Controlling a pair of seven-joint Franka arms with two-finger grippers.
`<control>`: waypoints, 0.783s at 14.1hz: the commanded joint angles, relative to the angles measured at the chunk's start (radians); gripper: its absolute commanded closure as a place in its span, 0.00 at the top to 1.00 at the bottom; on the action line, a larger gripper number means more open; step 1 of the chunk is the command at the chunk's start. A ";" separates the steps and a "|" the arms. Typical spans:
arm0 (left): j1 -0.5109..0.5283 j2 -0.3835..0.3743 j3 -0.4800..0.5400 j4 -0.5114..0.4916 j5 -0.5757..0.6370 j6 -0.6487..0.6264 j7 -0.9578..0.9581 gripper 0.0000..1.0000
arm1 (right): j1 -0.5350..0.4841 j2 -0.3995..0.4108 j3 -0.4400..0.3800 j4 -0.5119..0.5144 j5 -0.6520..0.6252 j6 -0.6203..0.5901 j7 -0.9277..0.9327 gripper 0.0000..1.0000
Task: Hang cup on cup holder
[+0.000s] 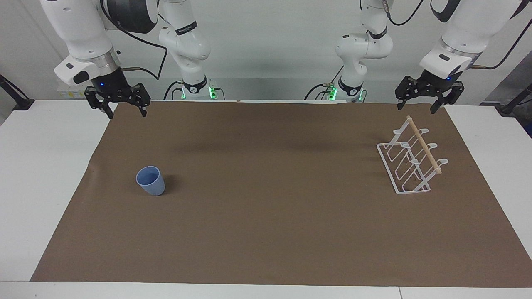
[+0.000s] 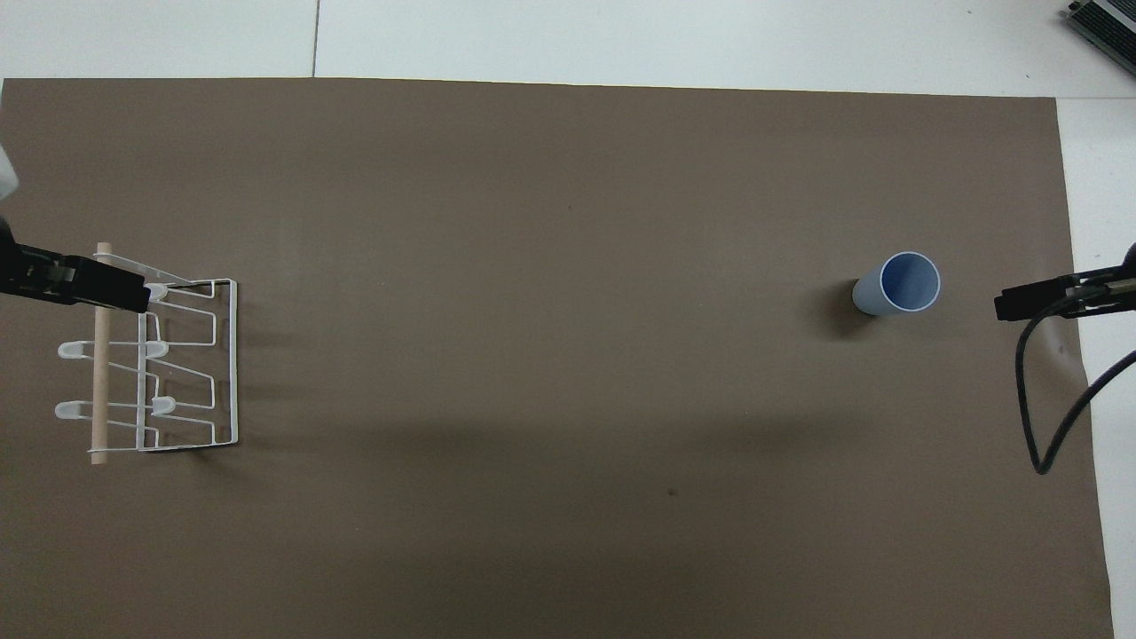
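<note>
The light-blue cup (image 1: pixel 150 181) (image 2: pixel 900 284) stands upright, mouth up, on the brown mat toward the right arm's end of the table. The white wire cup holder (image 1: pixel 402 167) (image 2: pixel 191 364) with its wooden dowel (image 1: pixel 424 145) stands toward the left arm's end, with nothing on its prongs. My right gripper (image 1: pixel 127 113) (image 2: pixel 1029 302) hangs open and empty over the mat's edge at the cup's end. My left gripper (image 1: pixel 417 107) (image 2: pixel 106 286) hangs open and empty above the cup holder, touching nothing.
The brown mat (image 1: pixel 266 232) covers most of the white table (image 1: pixel 41 187). A black cable (image 2: pixel 1052 417) loops down from the right arm over the mat's edge.
</note>
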 commanded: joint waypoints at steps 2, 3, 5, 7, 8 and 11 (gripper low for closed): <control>-0.006 -0.004 -0.001 0.036 -0.007 -0.063 -0.004 1.00 | -0.011 -0.004 0.006 0.004 0.016 -0.048 0.017 1.00; -0.009 -0.020 -0.003 0.030 -0.007 -0.065 -0.004 1.00 | -0.011 -0.004 0.006 0.004 0.016 -0.050 0.017 1.00; -0.004 -0.024 -0.004 0.022 -0.007 -0.057 -0.005 1.00 | -0.013 -0.003 0.005 0.004 0.016 -0.041 0.020 1.00; 0.006 -0.032 -0.004 0.005 -0.007 -0.045 -0.007 1.00 | -0.014 -0.003 0.003 0.004 0.016 -0.039 0.018 1.00; 0.005 -0.033 -0.003 -0.002 -0.007 -0.046 -0.008 1.00 | -0.017 -0.003 0.002 0.004 0.016 -0.039 0.018 1.00; 0.003 -0.044 -0.004 -0.019 -0.007 -0.049 -0.004 1.00 | -0.008 -0.003 0.002 0.004 0.016 -0.039 0.015 1.00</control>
